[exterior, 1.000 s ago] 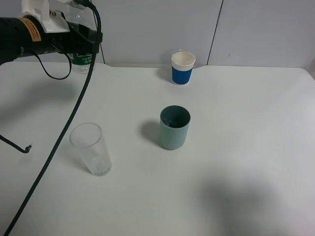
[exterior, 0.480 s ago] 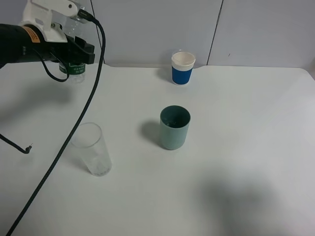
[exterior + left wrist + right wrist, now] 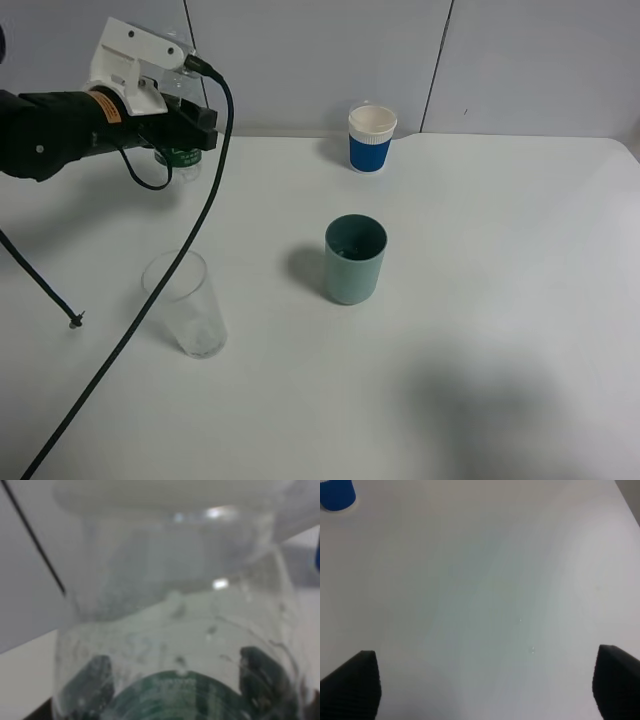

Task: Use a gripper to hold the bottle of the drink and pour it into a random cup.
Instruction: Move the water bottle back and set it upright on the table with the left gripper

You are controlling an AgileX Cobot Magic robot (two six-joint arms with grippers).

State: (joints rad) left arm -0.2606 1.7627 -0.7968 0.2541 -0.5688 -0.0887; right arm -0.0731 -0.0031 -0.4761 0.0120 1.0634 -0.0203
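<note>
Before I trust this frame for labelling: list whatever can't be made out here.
- Bottle: mostly behind the left gripper in the exterior view; blurred and cropped in the left wrist view, so liquid level is unreadable.
- Label marks: too blurred to read.
- Right gripper: only the finger tips show.

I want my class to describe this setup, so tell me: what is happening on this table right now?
The left gripper is shut on a small clear bottle with a green label, holding it in the air at the back left of the white table. Three containers stand free on the table: a clear glass at the front left, a teal cup near the middle, and a blue and white paper cup at the back. Nothing is being poured yet. The right gripper is open over bare table.
</note>
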